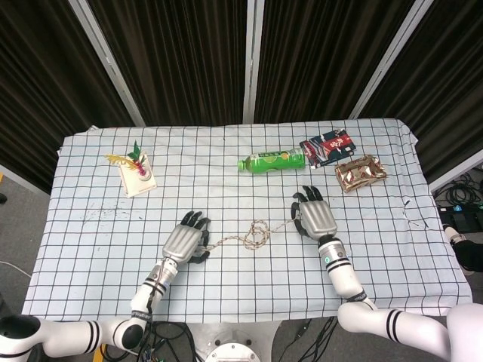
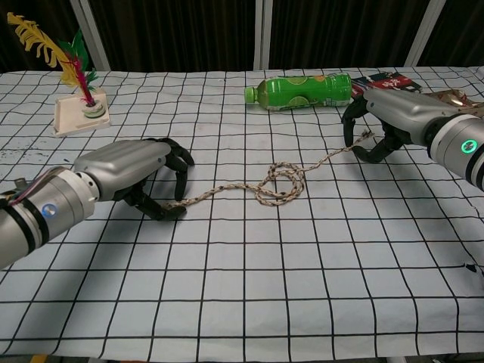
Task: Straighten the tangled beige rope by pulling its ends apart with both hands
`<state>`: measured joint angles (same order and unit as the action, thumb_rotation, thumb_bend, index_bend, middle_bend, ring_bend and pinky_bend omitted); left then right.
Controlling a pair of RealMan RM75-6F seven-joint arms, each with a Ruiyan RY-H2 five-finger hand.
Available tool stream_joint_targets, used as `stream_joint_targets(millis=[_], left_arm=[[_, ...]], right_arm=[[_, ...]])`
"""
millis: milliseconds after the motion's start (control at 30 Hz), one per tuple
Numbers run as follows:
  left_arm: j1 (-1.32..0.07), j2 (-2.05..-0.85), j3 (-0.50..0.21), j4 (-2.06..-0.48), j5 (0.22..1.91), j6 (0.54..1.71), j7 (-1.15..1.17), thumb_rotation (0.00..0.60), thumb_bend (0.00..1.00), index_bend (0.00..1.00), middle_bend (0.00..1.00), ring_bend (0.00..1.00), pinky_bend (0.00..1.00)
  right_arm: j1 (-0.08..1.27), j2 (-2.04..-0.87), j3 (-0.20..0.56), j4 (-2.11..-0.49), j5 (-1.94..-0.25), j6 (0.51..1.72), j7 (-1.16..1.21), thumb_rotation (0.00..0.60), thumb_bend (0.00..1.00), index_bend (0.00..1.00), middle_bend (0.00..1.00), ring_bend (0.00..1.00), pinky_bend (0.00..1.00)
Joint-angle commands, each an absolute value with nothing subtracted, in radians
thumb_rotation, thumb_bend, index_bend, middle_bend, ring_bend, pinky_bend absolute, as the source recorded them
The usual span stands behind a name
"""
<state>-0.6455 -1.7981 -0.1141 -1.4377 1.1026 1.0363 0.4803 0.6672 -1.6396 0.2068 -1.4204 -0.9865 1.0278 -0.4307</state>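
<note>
Rope [image 2: 278, 185]: one length of beige, speckled, twisted cord lying on the checked tablecloth [image 1: 226, 294] between the two hands, a little nearer the robot than the table's middle. Its middle is still tangled into a small knot of overlapping loops, and a straight run leads off from each side of the knot. The left run ends under the dark fingertips of the left hand [image 2: 140, 178], which are curled down onto the cloth and pinch that end. The right run rises slightly toward the right hand [image 2: 386, 121], whose fingers are bent around the other end and hold it just above the cloth.

Beyond the rope, at the far side of the table, lie one green bottle [image 1: 272, 161] on its side, one dark printed packet [image 1: 327, 146] and one shiny gold-brown packet [image 1: 360, 173]. To the far left sits one small white tray [image 1: 136, 177] with one feathered shuttlecock [image 2: 72, 68] standing on it.
</note>
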Motion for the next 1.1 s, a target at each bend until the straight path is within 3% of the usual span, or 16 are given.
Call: stream_joint_targets(millis=[33, 300, 567, 1100], left_arm=[[-0.646, -1.797, -0.113, -1.437, 1.103, 1.033, 0.478, 0.515, 0.31, 0.54, 0.15, 0.0, 0.0], [-0.646, -1.797, -0.111, -1.436, 1.107, 1.026, 0.465, 0.517, 0.35, 0.56, 0.15, 0.0, 0.0], [-0.642, -1.798, -0.11, -1.43, 1.113, 1.024, 0.446, 0.572, 0.42, 0.59, 0.17, 0.0, 0.0], [-0.63, -1.769, -0.105, -1.446, 1.176, 1.038, 0.373, 0.579, 0.51, 0.6, 0.17, 0.0, 0.0]], right_arm=[[0.667, -1.64, 0.206, -1.421, -0.986, 1.028, -0.431, 0.6, 0.49, 0.64, 0.2, 0.0, 0.0], [0.668, -1.647, 0.201, -1.416, -0.981, 1.026, -0.434, 0.6, 0.49, 0.64, 0.2, 0.0, 0.0], [0.671, -1.649, 0.202, -1.414, -0.977, 1.027, -0.441, 0.6, 0.49, 0.64, 0.2, 0.0, 0.0], [0.667, -1.631, 0.208, -1.437, -0.979, 1.046, -0.442, 0.6, 0.49, 0.64, 0.2, 0.0, 0.0]])
